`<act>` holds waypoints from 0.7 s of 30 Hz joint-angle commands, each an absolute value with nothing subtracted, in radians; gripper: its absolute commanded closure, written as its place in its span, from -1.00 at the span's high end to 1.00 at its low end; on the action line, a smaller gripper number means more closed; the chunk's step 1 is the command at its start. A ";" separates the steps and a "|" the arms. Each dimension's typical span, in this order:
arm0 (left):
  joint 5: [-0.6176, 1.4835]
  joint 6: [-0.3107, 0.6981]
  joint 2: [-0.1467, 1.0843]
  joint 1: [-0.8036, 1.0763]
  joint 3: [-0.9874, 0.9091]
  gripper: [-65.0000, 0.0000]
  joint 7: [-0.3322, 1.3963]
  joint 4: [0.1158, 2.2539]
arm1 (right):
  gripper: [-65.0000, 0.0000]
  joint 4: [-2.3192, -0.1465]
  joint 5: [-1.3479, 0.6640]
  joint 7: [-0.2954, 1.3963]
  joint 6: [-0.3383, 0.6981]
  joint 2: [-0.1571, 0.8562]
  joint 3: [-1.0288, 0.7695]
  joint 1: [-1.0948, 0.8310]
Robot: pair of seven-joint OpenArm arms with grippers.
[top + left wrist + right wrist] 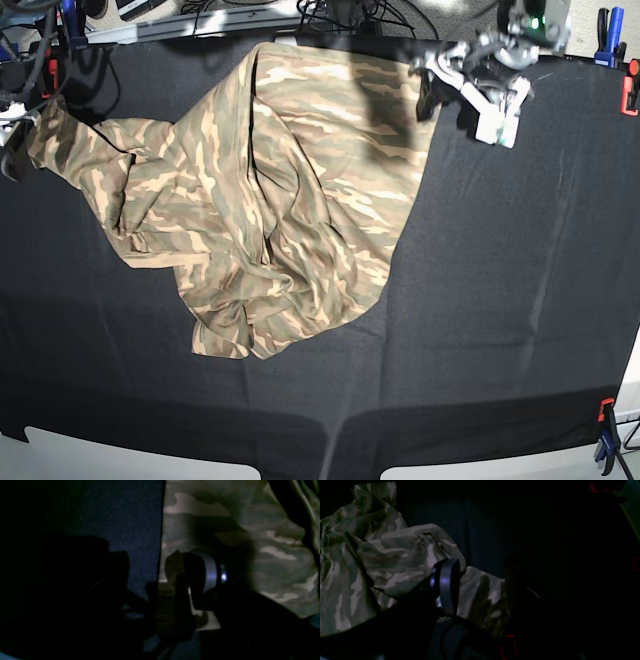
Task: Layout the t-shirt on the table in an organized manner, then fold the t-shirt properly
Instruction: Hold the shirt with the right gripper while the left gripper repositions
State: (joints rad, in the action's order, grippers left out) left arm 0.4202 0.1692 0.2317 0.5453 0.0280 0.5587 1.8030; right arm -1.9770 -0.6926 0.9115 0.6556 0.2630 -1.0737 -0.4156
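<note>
Black cloth of the table point(480, 300) fills the near part of the base view, lying bare across the whole front strip, with pale floor showing past its scalloped front edge. Beyond that open strip the t-shirt point(290, 180) lies spread but rumpled, reaching from the far edge of the table down toward its middle.

At the far side the left gripper point(430, 95) sits at the shirt's far corner. In the left wrist view one finger point(207, 572) lies over the camouflage cloth and the shirt's edge shows between the jaws, but the gripper is part open above it and holds no cloth. On the outer side of this gripper the shirt ends in a straight edge, and past it the table runs bare out to its side edge, where a red clamp point(630, 88) and a blue clamp point(602, 22) grip the cloth.

The right gripper point(14, 150) is at the opposite edge of the table, half cut off by the frame. In the right wrist view its finger point(447, 585) hovers above a crumpled sleeve end point(480, 597), cloth lying on both sides of it: it is part open and does not hold the shirt. Inward from this gripper the fabric heaps in deep folds; on its other side lies dark, bare table, with a red clamp point(508, 645) at the edge just beside it.

Between the two grippers the shirt lies slack on the table, with a long ridge down its middle and a wrinkled lump point(230, 335) at its near end. Cables and gear crowd the floor behind the far edge.
</note>
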 commanded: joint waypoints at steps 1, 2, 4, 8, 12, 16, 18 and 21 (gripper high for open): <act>0.432 0.170 0.227 0.551 0.027 0.11 0.596 1.805 | -0.14 -1.993 -0.715 0.892 0.660 0.283 -1.081 -0.416; 0.439 0.173 0.219 0.552 0.027 0.11 0.617 1.804 | -0.14 -1.993 -0.715 0.893 0.660 0.283 -1.081 -0.416; 0.435 0.173 0.200 0.555 0.027 0.11 0.651 1.804 | -0.14 -1.993 -0.715 0.893 0.660 0.283 -1.081 -0.416; 0.439 0.178 0.166 0.571 0.027 0.08 0.682 1.804 | -0.14 -1.993 -0.719 0.895 0.661 0.283 -1.081 -0.416; 0.439 0.254 0.141 0.591 0.027 0.08 0.701 1.804 | -0.14 -1.993 -0.719 0.895 0.673 0.289 -1.081 -0.416; 0.438 0.308 0.124 0.610 0.027 0.06 0.725 1.804 | -0.14 -1.993 -0.723 0.895 0.673 0.331 -1.081 -0.416; 0.435 0.313 0.122 0.609 0.027 -0.13 0.724 1.804 | -0.14 -1.993 -0.749 0.900 0.673 0.359 -1.081 -0.416; 0.434 0.312 0.123 0.606 0.027 -0.68 0.684 1.808 | -0.14 -1.993 -0.791 0.904 0.673 0.395 -1.081 -0.415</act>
